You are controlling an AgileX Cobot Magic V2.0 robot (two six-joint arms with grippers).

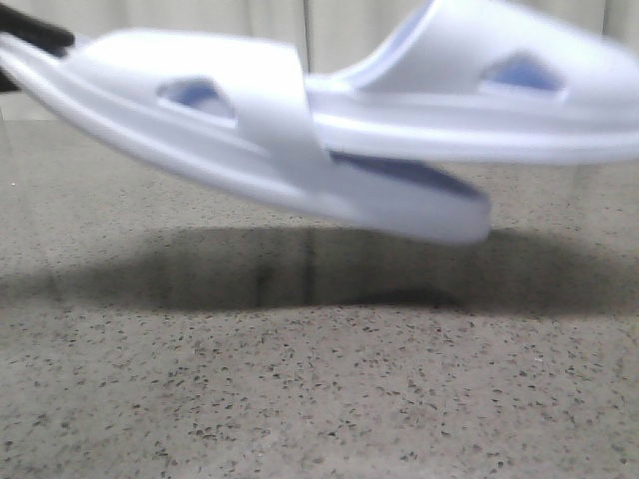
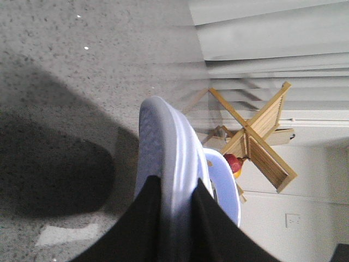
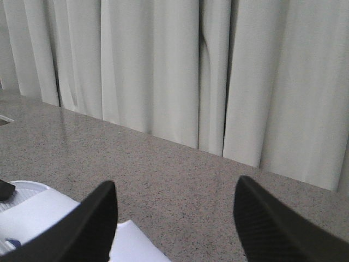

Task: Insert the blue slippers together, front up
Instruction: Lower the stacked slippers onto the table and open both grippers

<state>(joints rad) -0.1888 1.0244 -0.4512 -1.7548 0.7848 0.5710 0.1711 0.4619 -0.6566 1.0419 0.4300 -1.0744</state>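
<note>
Both blue slippers hang in the air close to the front camera. The left slipper slopes down toward the right. The right slipper lies above it, blurred, and its near end passes under the left one's wide strap. My left gripper is shut on the edge of the left slipper's sole; the other slipper shows just beyond it. A black finger shows at the left slipper's end. My right gripper stands open with only table between its fingers; pale slipper foam lies beside one finger.
A speckled grey stone table lies below, with the slippers' dark shadow on it. Pale curtains hang along the far edge. A wooden rack and a red and yellow object appear in the left wrist view.
</note>
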